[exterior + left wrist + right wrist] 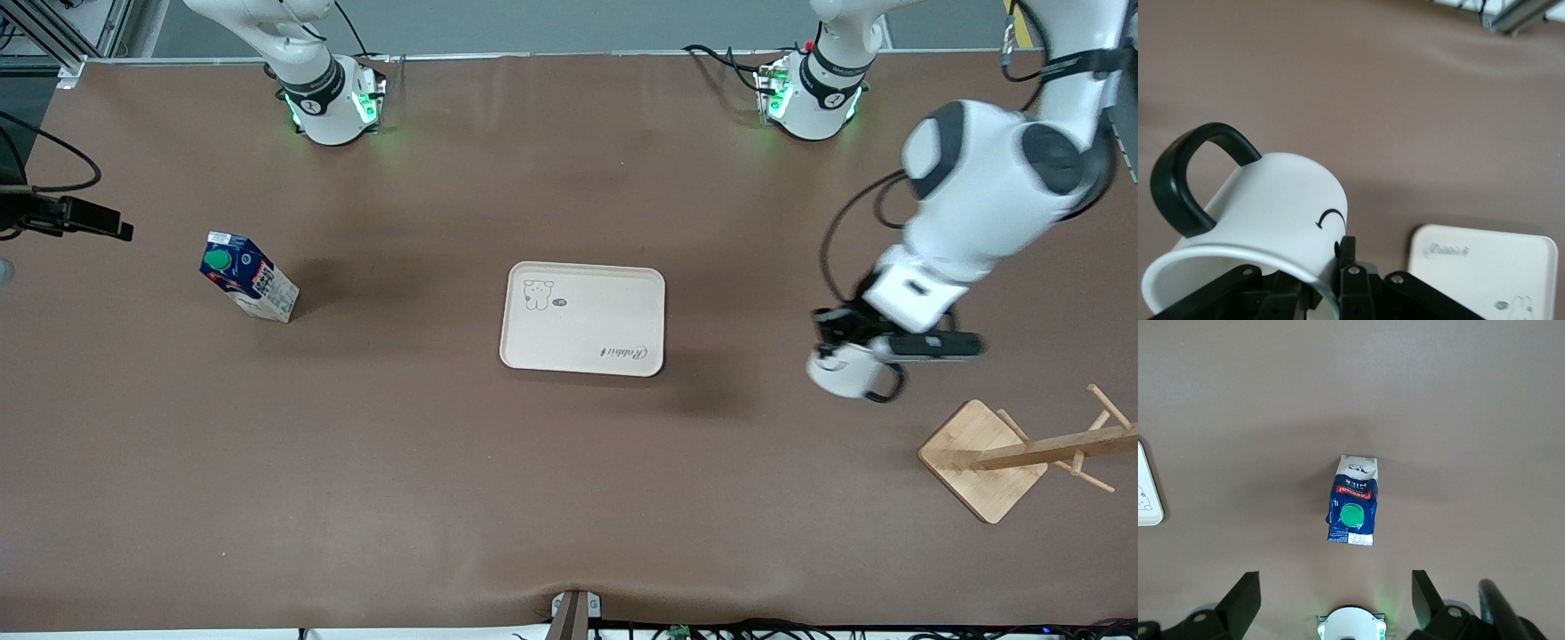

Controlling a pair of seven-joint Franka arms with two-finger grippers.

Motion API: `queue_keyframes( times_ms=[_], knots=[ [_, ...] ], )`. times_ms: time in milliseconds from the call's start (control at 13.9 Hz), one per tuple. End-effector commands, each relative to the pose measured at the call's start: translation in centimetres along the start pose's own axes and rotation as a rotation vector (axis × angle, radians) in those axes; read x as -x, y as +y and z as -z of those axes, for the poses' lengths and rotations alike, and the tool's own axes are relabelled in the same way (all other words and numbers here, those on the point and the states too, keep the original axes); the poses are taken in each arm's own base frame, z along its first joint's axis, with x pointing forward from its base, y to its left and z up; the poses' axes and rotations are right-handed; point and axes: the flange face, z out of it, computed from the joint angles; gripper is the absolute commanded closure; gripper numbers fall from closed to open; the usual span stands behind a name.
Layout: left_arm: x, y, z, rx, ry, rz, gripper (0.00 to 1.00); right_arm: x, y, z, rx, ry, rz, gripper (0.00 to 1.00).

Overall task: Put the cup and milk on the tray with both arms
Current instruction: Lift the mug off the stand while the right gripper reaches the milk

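Over brown mat: left end effector (840, 351) grips glossy round cup (845, 372).

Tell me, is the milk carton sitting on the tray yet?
No, the milk stands on the bare table toward the right arm's end, well apart from the tray, which has nothing on it.

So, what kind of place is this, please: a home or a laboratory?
Most likely a robotics laboratory. Two white robot arms are bolted by green-lit bases to one table under a plain brown cover, cables run along its edges, and only a few props stand on it, such as a tray.
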Motion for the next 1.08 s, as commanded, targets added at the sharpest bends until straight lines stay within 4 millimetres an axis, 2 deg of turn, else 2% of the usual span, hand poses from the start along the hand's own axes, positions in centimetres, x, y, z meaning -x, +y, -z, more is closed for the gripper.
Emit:
queue_keyframes(
  times_ms=[0,144,359,503,574,646,718,862,1005],
  knots=[
    [2.6,7.7,-3.6,-0.035,-0.042,0.086,1.0,-0.3,0.5,0.6,0.018,0.007,-0.008,0.0],
    [4.1,12.9,-6.7,-0.049,-0.116,0.139,1.0,-2.8,0.6,-3.1,0.019,-0.072,-0.009,0.0],
    [6.7,19.2,-11.5,-0.067,-0.235,0.177,1.0,-3.2,0.5,-3.4,0.095,-0.077,-0.001,0.0],
    [8.8,21.9,-15.0,-0.099,-0.246,0.139,1.0,-4.3,0.1,-5.1,0.132,-0.11,0.007,0.0],
    [10.0,22.6,-16.8,-0.125,-0.256,0.121,1.0,-4.8,0.0,-5.7,0.133,-0.112,0.012,0.0],
    [11.3,23.1,-18.6,-0.142,-0.276,0.103,1.0,-5.9,-0.1,-7.2,0.134,-0.125,0.016,0.0],
    [12.3,23.4,-20.0,-0.159,-0.291,0.09,1.0,-6.2,0.4,-7.7,0.135,-0.132,0.012,0.0],
    [13.4,23.6,-21.6,-0.176,-0.308,0.073,1.0,-6.2,0.0,-9.5,0.126,-0.166,0.018,0.0],
    [14.6,23.9,-22.9,-0.187,-0.329,0.059,1.0,-5.6,-0.5,-13.2,0.107,-0.19,0.03,0.0]
  ],
)
